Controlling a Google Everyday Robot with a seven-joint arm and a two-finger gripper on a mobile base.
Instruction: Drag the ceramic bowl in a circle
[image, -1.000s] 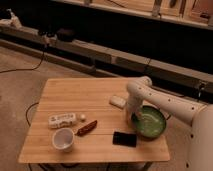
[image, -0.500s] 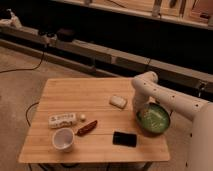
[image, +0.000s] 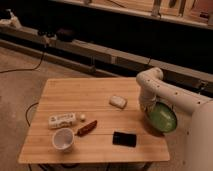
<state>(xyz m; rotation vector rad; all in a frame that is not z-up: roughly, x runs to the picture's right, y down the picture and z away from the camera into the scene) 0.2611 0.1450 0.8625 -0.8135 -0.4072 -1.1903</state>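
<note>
Rightward, gripper (image: 149, 106) clenched on ceramic bowl (image: 164, 119) rim at table (image: 75, 95) edge; black flat object (image: 124, 139) just beside, white lump (image: 118, 101) near.

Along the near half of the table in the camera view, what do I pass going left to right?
white cup → reddish-brown item → black flat rectangle → ceramic bowl at the table's right edge, with the gripper shut on its left rim.

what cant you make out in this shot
- Camera view: gripper at the ceramic bowl's left rim; its jaws hidden behind the wrist.
- Whether the bowl's base touches the table: hidden by the bowl.
- Label on the white packet: too small.
- The dark flat object: too dim to identify.
</note>
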